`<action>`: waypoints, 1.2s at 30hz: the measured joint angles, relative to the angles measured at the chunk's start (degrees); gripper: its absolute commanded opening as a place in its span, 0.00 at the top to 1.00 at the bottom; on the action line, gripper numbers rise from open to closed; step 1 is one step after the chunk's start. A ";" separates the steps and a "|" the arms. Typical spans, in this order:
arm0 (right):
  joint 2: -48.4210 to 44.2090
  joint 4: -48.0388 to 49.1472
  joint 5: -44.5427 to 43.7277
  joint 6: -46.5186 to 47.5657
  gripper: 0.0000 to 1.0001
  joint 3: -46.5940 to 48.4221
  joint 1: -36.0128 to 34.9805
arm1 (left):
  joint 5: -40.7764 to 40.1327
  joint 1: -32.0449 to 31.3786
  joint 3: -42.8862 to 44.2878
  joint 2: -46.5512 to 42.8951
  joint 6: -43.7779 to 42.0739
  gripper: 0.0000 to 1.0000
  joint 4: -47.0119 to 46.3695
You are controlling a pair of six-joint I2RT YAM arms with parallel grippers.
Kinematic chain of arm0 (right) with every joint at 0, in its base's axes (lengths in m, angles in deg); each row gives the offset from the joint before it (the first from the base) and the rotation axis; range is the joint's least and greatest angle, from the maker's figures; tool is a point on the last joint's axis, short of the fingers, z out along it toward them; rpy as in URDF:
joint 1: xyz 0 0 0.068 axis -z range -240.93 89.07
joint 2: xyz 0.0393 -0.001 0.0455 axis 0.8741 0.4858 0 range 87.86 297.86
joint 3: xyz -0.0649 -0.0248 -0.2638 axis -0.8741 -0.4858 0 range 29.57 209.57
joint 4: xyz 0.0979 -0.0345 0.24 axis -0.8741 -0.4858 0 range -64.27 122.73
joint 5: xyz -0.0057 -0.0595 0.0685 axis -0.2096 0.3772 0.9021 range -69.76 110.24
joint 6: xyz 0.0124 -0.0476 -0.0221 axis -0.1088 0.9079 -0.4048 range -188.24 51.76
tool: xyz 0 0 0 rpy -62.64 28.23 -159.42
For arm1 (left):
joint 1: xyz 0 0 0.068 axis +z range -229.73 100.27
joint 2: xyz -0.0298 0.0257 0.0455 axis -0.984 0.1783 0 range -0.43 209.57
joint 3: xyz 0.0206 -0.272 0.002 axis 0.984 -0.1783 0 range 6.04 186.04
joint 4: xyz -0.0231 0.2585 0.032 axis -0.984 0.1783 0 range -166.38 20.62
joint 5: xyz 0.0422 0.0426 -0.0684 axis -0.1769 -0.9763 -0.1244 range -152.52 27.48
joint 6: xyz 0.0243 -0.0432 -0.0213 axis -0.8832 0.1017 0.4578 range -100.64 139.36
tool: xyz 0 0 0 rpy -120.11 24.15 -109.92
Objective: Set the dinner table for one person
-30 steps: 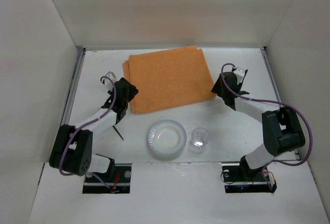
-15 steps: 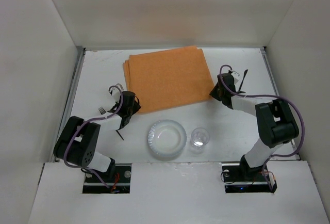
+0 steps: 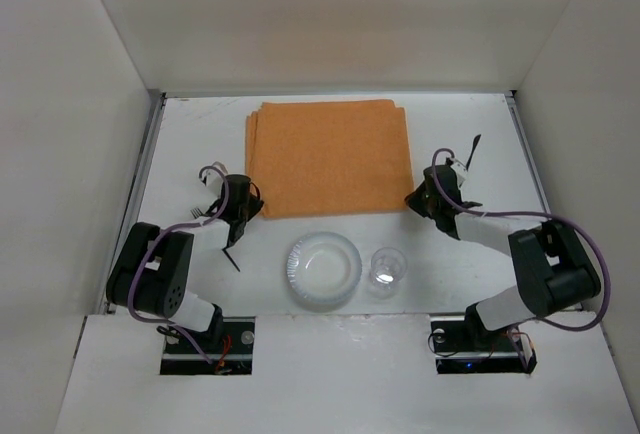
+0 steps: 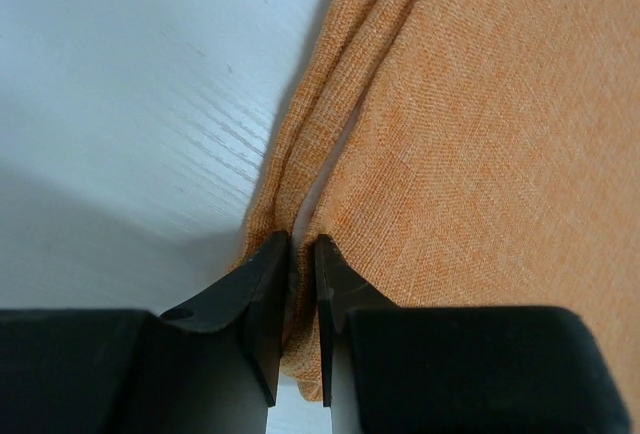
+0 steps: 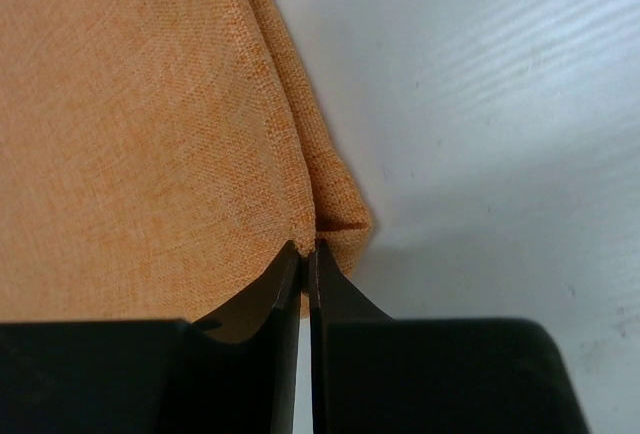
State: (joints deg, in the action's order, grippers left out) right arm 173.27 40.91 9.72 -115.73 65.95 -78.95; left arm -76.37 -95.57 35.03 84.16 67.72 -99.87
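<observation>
White matte dinner table [image 3: 190, 144], walled on three sides, fills my top view. I see the orange rectangular cloth placemat [image 3: 330, 157] lying flat on it, spreading out ahead of both sets of fingertips. My left gripper [image 4: 302, 254] is clenched on the cloth's near-left corner, with folded layers pinched between the fingers. My right gripper [image 5: 305, 252] is clamped on the near-right corner, tips almost touching. Behind the fingers, between both arms, the round white plate [image 3: 322, 269] and clear plastic cup [image 3: 386, 266] sit side by side, apart from the cloth.

Bright, even light; soft shadows
</observation>
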 measured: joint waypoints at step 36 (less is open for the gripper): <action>-11.34 -6.12 -6.91 4.46 0.35 -0.85 -1.88 | -3.15 -0.52 -3.85 -14.38 -1.84 0.46 6.01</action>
State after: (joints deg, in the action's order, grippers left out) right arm 161.92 34.79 2.81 -111.27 65.10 -80.83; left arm -79.52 -96.09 31.18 69.78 65.88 -93.86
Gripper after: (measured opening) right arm 0.642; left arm 0.529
